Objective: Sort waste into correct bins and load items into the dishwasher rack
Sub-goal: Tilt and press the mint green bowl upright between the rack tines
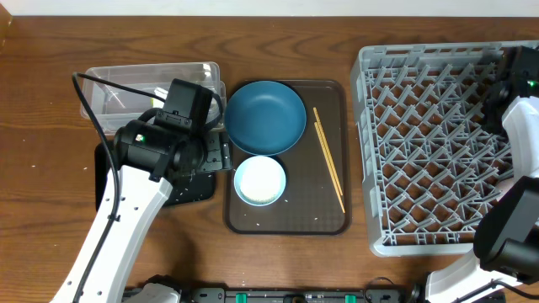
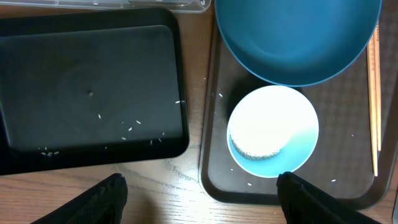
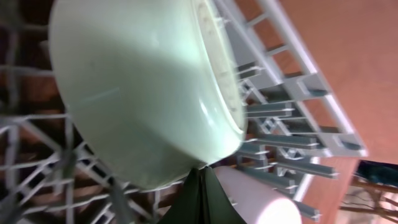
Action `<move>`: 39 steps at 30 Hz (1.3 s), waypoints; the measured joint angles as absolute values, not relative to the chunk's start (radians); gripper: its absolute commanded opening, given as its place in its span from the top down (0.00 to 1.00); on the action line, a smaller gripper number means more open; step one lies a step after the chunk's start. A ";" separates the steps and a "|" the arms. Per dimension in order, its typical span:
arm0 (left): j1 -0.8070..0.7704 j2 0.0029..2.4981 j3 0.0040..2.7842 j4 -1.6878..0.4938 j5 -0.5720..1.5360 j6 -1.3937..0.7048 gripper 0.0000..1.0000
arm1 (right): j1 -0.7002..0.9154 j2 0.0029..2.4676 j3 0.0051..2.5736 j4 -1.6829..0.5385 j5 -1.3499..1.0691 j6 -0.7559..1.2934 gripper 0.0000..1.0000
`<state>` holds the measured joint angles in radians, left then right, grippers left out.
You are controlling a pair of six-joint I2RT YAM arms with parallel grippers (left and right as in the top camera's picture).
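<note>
My left gripper is open and empty, hovering over the wood between the black tray and the brown tray. The black tray holds scattered rice grains. The pale-blue bowl nearly full of white rice sits on the brown tray, below the dark-blue dish. Wooden chopsticks lie to their right. My right gripper is shut on the rim of the mint-green bowl, tilted on edge among the pegs of the grey rack. The pink-white cup lies beside it.
The clear tub stands behind the black tray, with pale and yellowish contents partly hidden by my left arm. The brown tray lies between the bins and the rack. My right arm covers the rack's far right corner.
</note>
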<state>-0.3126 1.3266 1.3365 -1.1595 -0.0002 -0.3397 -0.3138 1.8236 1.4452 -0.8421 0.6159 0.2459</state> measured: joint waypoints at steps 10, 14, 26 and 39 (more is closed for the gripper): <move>-0.313 1.327 1.336 -1.159 0.000 -0.340 0.20 | -0.290 1.767 1.445 -0.823 0.374 0.215 0.99; -0.313 1.327 1.336 -1.159 0.000 -0.340 0.20 | -0.289 1.766 1.445 -0.819 0.318 0.207 0.99; -0.313 1.327 1.336 -1.159 0.000 -0.340 0.20 | -0.290 1.835 1.445 -0.788 0.307 0.192 0.99; -0.313 1.327 1.336 -1.159 0.000 -0.340 0.20 | -0.307 1.814 1.445 -0.833 0.611 0.262 0.99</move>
